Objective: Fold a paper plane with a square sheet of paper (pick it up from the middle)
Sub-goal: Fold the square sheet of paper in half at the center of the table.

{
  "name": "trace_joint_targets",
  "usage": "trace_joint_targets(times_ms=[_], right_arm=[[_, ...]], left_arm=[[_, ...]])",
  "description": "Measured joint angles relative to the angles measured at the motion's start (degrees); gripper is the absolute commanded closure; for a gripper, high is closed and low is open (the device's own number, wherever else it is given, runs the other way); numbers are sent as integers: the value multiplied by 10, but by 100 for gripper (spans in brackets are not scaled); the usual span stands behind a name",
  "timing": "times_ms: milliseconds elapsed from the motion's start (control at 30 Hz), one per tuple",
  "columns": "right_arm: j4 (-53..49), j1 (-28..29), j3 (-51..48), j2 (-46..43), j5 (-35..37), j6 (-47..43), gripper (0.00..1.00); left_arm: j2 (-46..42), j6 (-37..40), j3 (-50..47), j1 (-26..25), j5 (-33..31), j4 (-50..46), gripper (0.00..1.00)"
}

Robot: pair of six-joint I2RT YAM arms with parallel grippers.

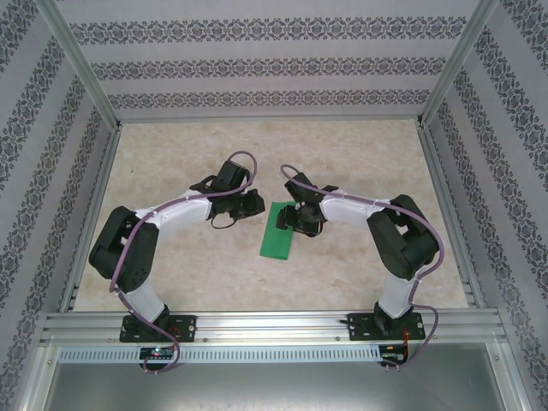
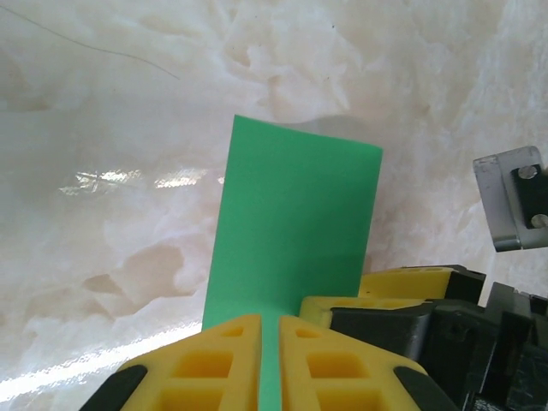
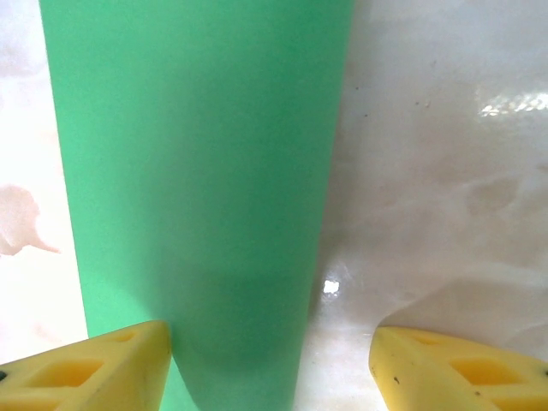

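Two yellow fingertips (image 2: 218, 355) of the left pincer (image 2: 270, 324) sit up close, almost together, with just a thin slit between them. Green shows in the slit. They hide the near end of the green paper (image 2: 295, 223), so I cannot tell if they pinch it or just hang over it. The paper is a long strip, flat on the table (image 2: 111, 111), and it runs straight away from this pincer.

The right pincer (image 3: 270, 342) has its fingers wide apart and holds nothing. The paper runs between them, right by one finger and well away from the other. Both its ends are cut off there.

From above, the paper lies between the two pincers, with its far end partly under the right one.
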Motion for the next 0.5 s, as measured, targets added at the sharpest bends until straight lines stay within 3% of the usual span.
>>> trace_joint_targets(times_ms=[500], right_arm=[[17, -1, -12, -5, -1, 6, 34]], left_arm=[[0, 0, -5, 0, 1, 0, 87]])
